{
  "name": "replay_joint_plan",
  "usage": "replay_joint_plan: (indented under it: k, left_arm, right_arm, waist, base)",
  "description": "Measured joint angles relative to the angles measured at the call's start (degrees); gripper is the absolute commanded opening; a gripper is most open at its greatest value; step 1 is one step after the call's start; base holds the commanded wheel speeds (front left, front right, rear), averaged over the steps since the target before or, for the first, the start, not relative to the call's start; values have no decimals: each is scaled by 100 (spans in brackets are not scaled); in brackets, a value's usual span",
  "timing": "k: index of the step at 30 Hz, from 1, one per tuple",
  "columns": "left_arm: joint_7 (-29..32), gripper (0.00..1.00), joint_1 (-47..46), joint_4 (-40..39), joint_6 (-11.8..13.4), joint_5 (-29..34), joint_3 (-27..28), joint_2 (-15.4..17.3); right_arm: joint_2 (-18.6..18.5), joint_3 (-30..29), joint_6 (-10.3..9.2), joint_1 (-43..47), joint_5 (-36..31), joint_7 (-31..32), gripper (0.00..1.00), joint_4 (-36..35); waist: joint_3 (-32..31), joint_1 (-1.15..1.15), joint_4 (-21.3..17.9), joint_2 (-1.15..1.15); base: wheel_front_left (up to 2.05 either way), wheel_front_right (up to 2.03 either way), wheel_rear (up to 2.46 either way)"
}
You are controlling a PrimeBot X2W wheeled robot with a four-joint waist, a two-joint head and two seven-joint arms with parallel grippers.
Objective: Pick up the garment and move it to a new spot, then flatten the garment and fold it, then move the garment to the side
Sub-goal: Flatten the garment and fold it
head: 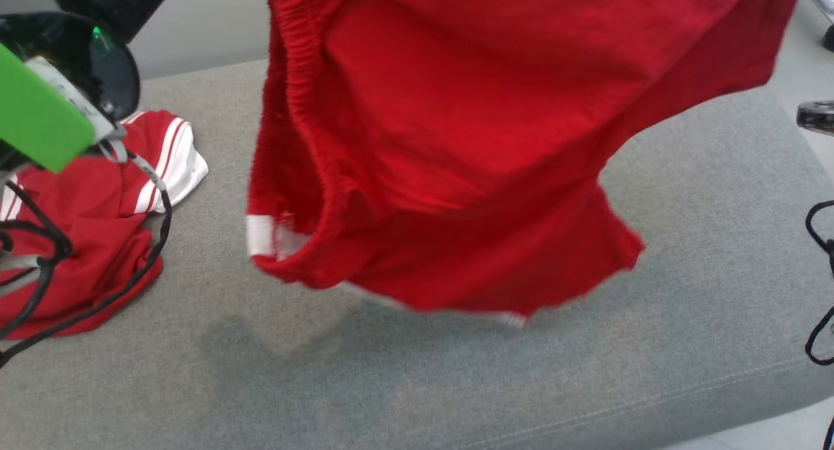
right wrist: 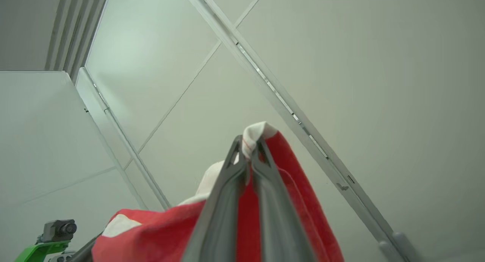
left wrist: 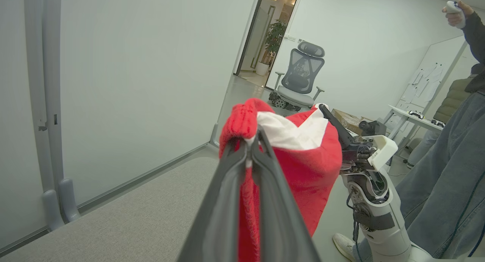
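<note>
Hanging in the head view, the red cloth garment with an elastic band and white trim (head: 456, 144) is spread in the air above the grey upholstered seat (head: 684, 274). Its lower edge is over the middle of the seat and seems lifted off it, with a soft shadow (head: 293, 339) under it. On the left part of the seat lies a second, crumpled red garment with white stripes (head: 85, 254), well apart from the hanging one.

In the left wrist view the left gripper (left wrist: 251, 140) has its two long dark fingers pressed narrow on a bunched red corner of the garment (left wrist: 303, 163), high above the seat (left wrist: 151, 216). Just beside it, the right gripper (left wrist: 323, 109) holds a white corner. A person in blue jeans (left wrist: 447, 178) stands near the seat, with one hand (left wrist: 456, 17) raised around a white controller (left wrist: 452, 7).

In the right wrist view the right gripper (right wrist: 248, 144) is pinched on a white-edged fold of the garment (right wrist: 299, 186), with pale wall panels (right wrist: 379, 83) behind
</note>
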Motion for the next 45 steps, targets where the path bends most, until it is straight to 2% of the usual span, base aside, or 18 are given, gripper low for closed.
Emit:
replay_joint_plan:
  k: [3,4,7,10,12,14,16,17,19,20,22,24,26,28,29,32,35,45]
  left_arm:
    - [135,0,58,437,0,-253,100,-7]
    - [201,0,118,617,-2,-276,75,-8]
    - [370,0,260,1241,-8,-280,-169,-70]
    - [394,0,253,1872,-9,-11,-463,-146]
    - [263,0,164,2301,-9,387,-488,-216]
    - [-78,0,-225,2521,-9,799,-409,-392]
    - [-556,0,-915,2428,-9,1042,-174,-758]
    - [-853,0,-1337,2306,-10,1177,-30,-991]
    - [-1106,0,-2069,1947,-80,1350,-3,-1232]
    - [-1239,0,-2291,1784,-201,1492,-20,-1257]
    - [-1402,0,-2362,1533,-419,1824,-69,-1110]
    - [-1615,0,-2060,1466,-611,1963,-100,-964]
    - [-1804,0,-1317,1533,-814,1995,-274,-865]
    - [-1985,0,-321,1727,-856,1962,-430,-893]
    - [-1985,0,-321,1727,-856,1962,-430,-893]
    - [-2291,0,1065,2048,-914,1964,-698,-916]
    - [-2543,0,1951,2235,-977,1967,-842,-921]
    - [-3263,0,3045,2104,-1241,1959,-893,-974]
  right_arm:
    - [145,36,-327,68,301,269,0,391]
    - [241,111,-359,61,371,365,0,561]
    - [615,469,-367,-128,477,600,0,1102]
    - [1033,671,-410,-717,515,684,0,1623]
    - [1261,627,-409,-1299,394,563,0,1886]
    - [1336,374,-408,-2018,148,238,0,2056]
    - [1305,-55,-400,-2758,-25,-99,0,2232]
    - [1248,-165,-400,-3064,-121,-220,0,2273]
    - [1122,-219,-399,-3542,-255,-337,0,2295]
    - [1091,-168,-388,-3715,-336,-359,0,2280]
    - [1072,74,-375,-3847,-437,-359,0,2230]
    - [1092,311,-353,-3697,-438,-357,0,2242]
    - [1110,411,-350,-3159,-410,-353,0,2349]
    - [1104,425,-353,-2252,-363,-349,0,2617]
    - [1104,425,-353,-2252,-363,-349,0,2617]
    - [1128,240,-356,-757,-135,-406,0,3030]
    - [1138,88,-349,255,-63,-556,0,3220]
    - [1206,-285,58,942,-24,-975,0,3277]
  waist:
    - [172,0,-20,0]
    - [242,0,-19,0]
    - [468,0,2,0]
    - [697,0,39,0]
    - [853,0,74,0]
    - [1010,1,114,0]
    - [1164,1,160,0]
    - [1244,0,183,0]
    - [1400,0,226,0]
    - [1482,0,247,0]
    - [1647,0,279,0]
    - [1807,1,293,0]
    - [1954,1,296,0]
    - [2072,1,290,0]
    - [2072,1,290,0]
    - [2165,1,275,0]
    - [2126,1,278,0]
    - [1805,0,262,0]
  base:
    - [0,0,0]
    - [0,0,0]
    - [0,0,0]
    - [0,0,0]
    - [0,0,0]
    - [0,0,0]
    - [0,0,0]
    - [0,0,0]
    - [0,0,0]
    - [0,0,0]
    - [0,0,0]
    - [0,0,0]
    - [0,0,0]
    - [0,0,0]
    - [0,0,0]
    - [0,0,0]
    - [0,0,0]
    - [0,0,0]
